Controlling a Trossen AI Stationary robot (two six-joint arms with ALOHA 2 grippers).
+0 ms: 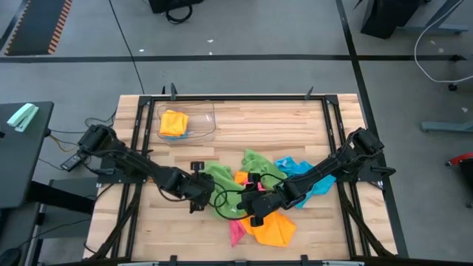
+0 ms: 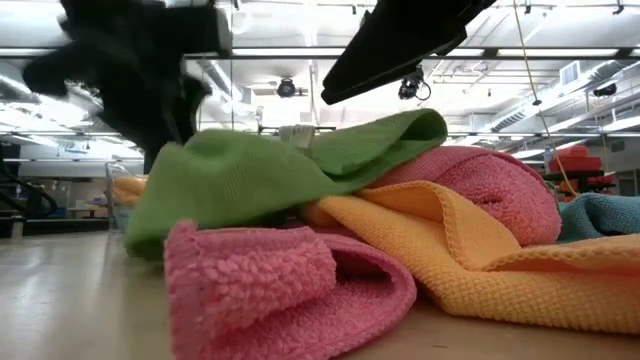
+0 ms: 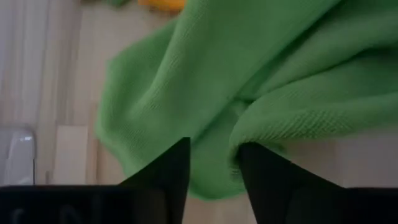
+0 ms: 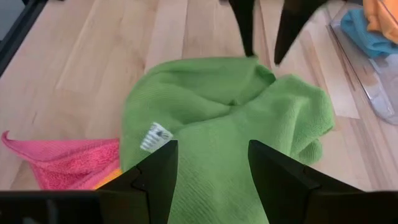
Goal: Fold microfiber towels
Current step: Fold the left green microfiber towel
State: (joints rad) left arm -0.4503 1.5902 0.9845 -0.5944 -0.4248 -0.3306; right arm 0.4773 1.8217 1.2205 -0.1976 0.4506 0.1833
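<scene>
Pink towel [image 2: 285, 290] lies nearest your low camera, rolled at the pile's front beside the orange one [image 2: 480, 255]. Your left gripper [image 3: 214, 165] reaches in low from the left, fingers parted at the green towel's [image 4: 224, 118] edge — nothing pinched. Your right gripper [image 4: 211, 168] hovers spread over that towel, which lies crumpled mid-table, its white tag [image 4: 154, 135] unreadable.

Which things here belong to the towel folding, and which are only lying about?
For the job: green towel, pink towel, orange towel, blue towel, left pincer, right pincer, clear bin holding folded orange and blue towels.
Lying about: cables.
</scene>
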